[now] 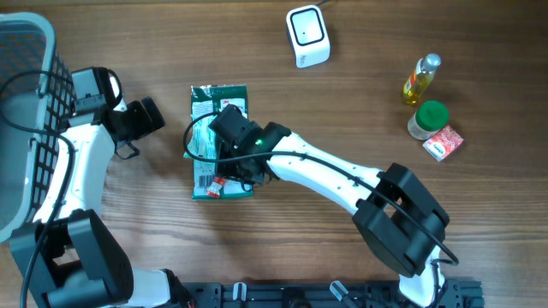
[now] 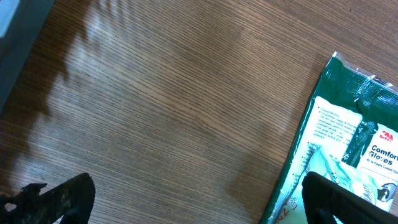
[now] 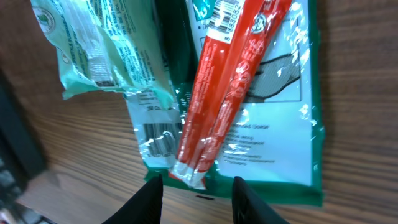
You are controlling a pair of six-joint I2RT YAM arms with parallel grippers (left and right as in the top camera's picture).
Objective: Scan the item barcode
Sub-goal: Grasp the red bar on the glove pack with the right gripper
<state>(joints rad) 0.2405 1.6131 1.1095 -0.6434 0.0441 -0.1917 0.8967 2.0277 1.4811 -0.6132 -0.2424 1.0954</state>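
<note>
A green pack of Comfort Gloves [image 1: 210, 98] is seen lying flat on the wooden table [image 1: 360, 94], left of centre in the overhead view, with a red stick packet [image 3: 227, 93] and a pale green sachet [image 3: 93, 50] laid on top of it. A barcode [image 3: 225, 17] is shown at the upper end of the red packet, at the top of the right wrist view. The right gripper [image 3: 198, 182] is held over the pack with its fingers parted; the packet's lower end lies between the tips and is clasped by neither. The left gripper [image 2: 198, 180] is spread wide above bare wood, left of the pack, with nothing held. A white barcode scanner [image 1: 306, 36] is placed at the upper centre, well apart from the pack.
</note>
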